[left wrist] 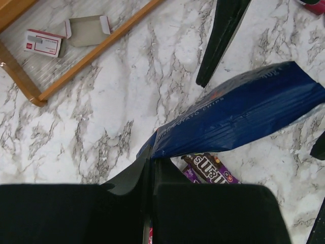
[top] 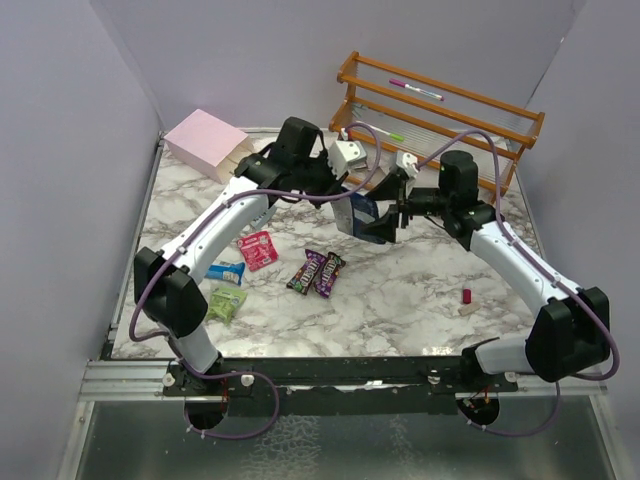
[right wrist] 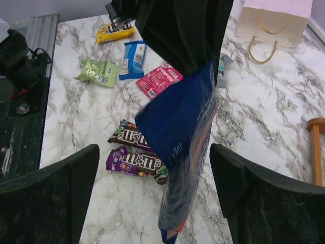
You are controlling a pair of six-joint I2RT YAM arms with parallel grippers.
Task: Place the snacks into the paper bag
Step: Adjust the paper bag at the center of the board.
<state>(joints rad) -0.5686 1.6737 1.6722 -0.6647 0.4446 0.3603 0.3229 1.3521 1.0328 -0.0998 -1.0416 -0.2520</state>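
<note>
left tool (left wrist: 151, 165) is clenched on a corner of the big blue chip bag (left wrist: 244, 114), dangling it over the surface (top: 400, 300), right tool (right wrist: 155, 173) spread wide open either side of it, paper bag (top: 205, 143) sits far left

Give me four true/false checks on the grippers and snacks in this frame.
1. The left gripper pinches the blue chip bag. True.
2. The right gripper is shut on the chip bag. False: its fingers stand open on either side of the bag.
3. A brown and a purple candy bar lie side by side on the table. True.
4. The green packet is inside the paper bag. False: it lies on the table.
</note>
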